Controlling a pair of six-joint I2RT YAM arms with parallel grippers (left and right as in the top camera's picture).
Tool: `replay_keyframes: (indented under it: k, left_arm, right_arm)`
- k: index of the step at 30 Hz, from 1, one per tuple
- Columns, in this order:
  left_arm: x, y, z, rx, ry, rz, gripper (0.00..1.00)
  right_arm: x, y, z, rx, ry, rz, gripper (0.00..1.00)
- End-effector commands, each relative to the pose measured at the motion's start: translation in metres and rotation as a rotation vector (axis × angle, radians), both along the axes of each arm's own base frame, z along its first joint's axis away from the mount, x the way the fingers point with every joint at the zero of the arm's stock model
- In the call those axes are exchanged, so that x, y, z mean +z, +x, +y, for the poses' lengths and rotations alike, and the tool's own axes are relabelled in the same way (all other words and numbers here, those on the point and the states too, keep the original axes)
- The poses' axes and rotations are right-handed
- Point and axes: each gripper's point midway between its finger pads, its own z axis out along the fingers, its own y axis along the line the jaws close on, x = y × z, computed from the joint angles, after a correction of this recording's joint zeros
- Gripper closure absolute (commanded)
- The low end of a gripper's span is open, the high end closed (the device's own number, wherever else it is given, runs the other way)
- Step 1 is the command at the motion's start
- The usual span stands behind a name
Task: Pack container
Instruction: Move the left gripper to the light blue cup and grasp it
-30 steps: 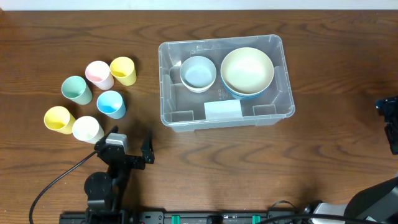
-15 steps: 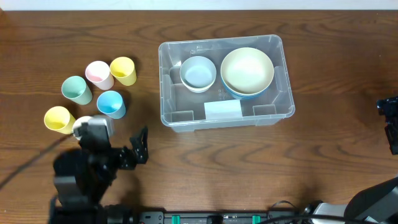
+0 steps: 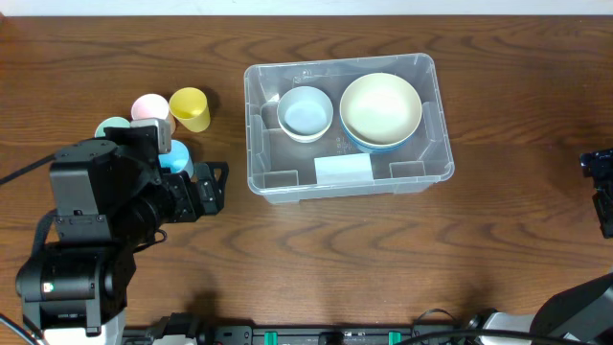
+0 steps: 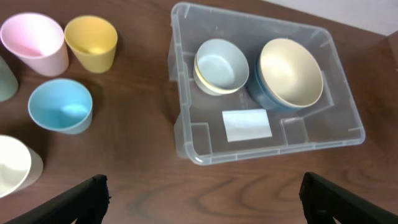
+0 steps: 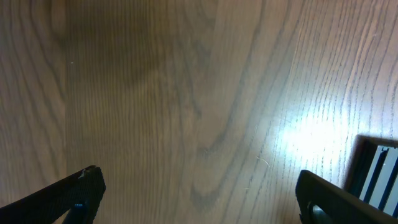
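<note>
1. Now the left gripper (image 4: 202, 200) hovers near the cups (image 4: 60, 106), jaws spread, probably to take one.
2. Container (image 3: 340, 64) stands right of them; two stacks of bowls (image 3: 306, 112) leave room inside.
3. Right gripper (image 5: 199, 199) hangs well apart, jaws spread also.

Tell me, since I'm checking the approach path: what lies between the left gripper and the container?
Only bare table lies between the left gripper and the container. The overhead view shows this stretch of wood with nothing on it.
</note>
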Motion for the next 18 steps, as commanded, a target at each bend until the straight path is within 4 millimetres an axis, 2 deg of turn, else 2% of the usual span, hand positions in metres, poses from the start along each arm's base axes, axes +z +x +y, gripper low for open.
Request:
replay_keyframes:
  k: [1, 6, 11, 15, 18]
  left_arm:
    - [0.002, 0.010, 0.009, 0.040, 0.031, -0.005, 0.02]
    - [-0.036, 0.036, 0.038, 0.153, 0.158, 0.138, 0.02]
    - [-0.086, 0.063, 0.041, 0.147, 0.179, 0.310, 0.00]
    - [-0.123, 0.079, 0.042, 0.139, 0.189, 0.422, 0.13]
    - [-0.152, 0.086, 0.042, 0.131, 0.195, 0.515, 0.17]
  right_arm:
    - [0.001, -0.002, -0.002, -0.026, -0.002, -0.003, 0.00]
    - [0.001, -0.002, -0.002, -0.026, -0.002, -0.003, 0.01]
    - [0.001, -0.002, -0.002, -0.026, -0.002, -0.003, 0.01]
    - [0.001, -0.002, -0.002, -0.026, -0.002, -0.003, 0.01]
    - [0.001, -0.002, -0.002, -0.026, -0.002, -0.003, 0.01]
